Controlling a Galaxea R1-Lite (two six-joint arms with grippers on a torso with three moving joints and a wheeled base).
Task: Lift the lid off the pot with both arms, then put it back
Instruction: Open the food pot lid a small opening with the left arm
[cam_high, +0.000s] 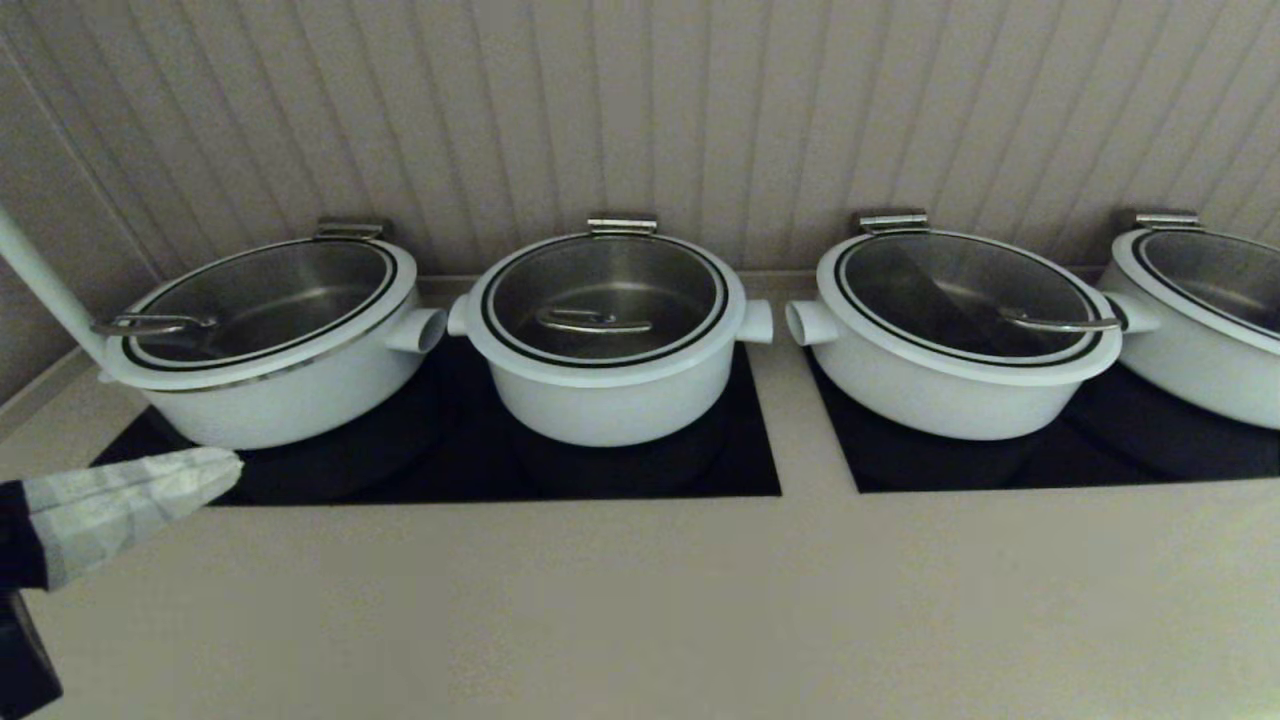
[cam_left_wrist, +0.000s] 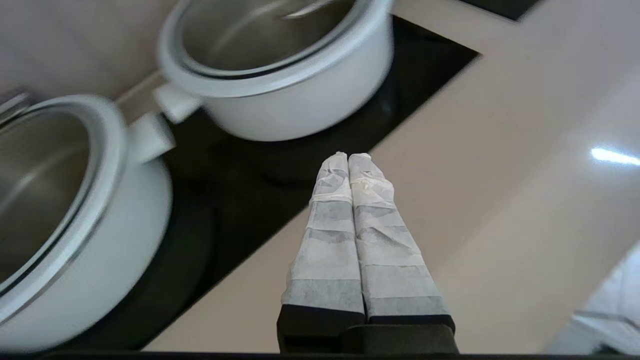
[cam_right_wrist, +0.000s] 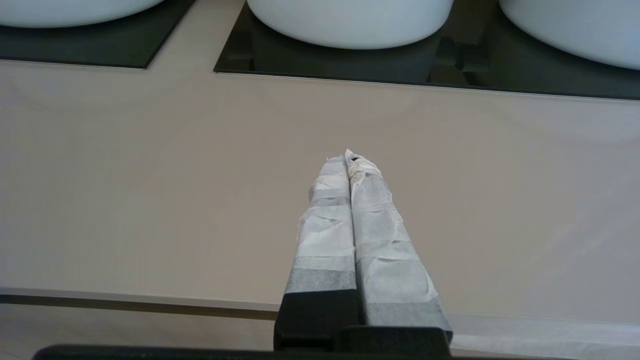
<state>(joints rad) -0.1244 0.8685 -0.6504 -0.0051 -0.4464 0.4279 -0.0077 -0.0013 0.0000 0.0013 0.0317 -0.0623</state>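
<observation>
Two grippers are hovering with fingers pressed together, holding nothing: left gripper (cam_high: 228, 465) over the counter's (cam_high: 640, 600) front-left, right gripper (cam_right_wrist: 348, 156) above bare counter. Lid (cam_high: 603, 298) is sitting on the pot (cam_high: 608, 335), well beyond both. No readable writing is showing.

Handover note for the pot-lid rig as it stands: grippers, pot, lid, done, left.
Left gripper: shut, empty, at the near-left edge of the black hob, short of the pot.
Right gripper: shut, empty, over the bare counter, out of the head view.
Pot: second from the left of four white pots, on the left hob.
Lid: seated on the pot, handle at its centre, untouched.
Done: nothing that shows.
Left: open both grippers, bring them to the lid, lift it together, set it back.
</observation>
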